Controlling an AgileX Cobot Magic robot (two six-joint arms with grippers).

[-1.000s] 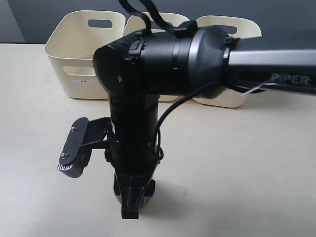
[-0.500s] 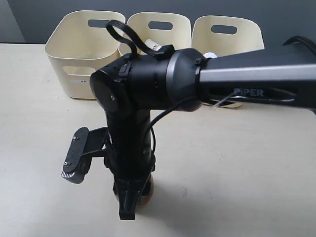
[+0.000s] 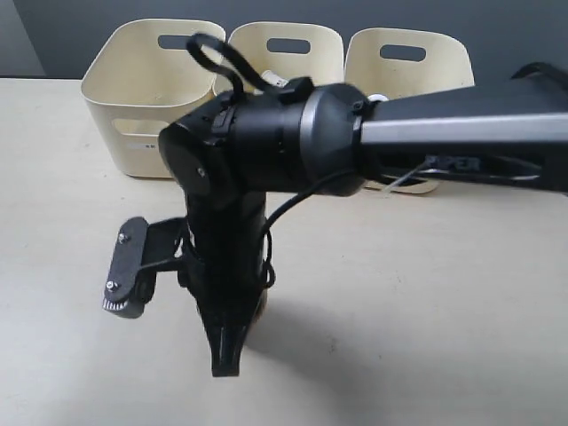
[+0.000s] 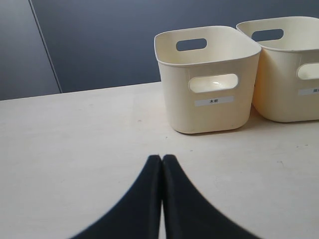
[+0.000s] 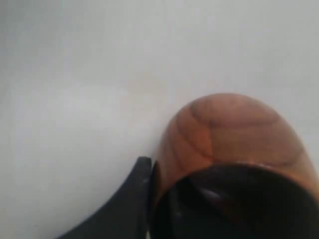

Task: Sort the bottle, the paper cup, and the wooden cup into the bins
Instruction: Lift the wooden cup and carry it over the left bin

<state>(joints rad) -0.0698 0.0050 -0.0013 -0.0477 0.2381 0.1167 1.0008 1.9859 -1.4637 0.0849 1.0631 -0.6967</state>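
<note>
The dark reddish-brown wooden cup (image 5: 234, 134) takes up the lower right of the right wrist view, its dark mouth towards the camera. My right gripper (image 5: 160, 172) is shut on its rim: one black finger (image 5: 134, 194) lies against the outer wall and the other is hidden inside. In the exterior view that gripper (image 3: 227, 355) points down near the table's front, and only a sliver of the wooden cup (image 3: 260, 309) shows beside it. My left gripper (image 4: 162, 159) is shut and empty above bare table. Three cream bins (image 3: 146, 98) (image 3: 286, 46) (image 3: 410, 62) stand in a row at the back. Parts of white things show in the middle and right bins.
The right arm's thick black wrist and forearm (image 3: 417, 133) cross the middle and hide most of the two right-hand bins. In the left wrist view a labelled bin (image 4: 209, 79) stands ahead, with another bin (image 4: 294, 69) beside it.
The right gripper has risen a little and shifted left with the wooden cup. Its forearm has dropped lower in the picture, uncovering the tops of the middle and right bins.
</note>
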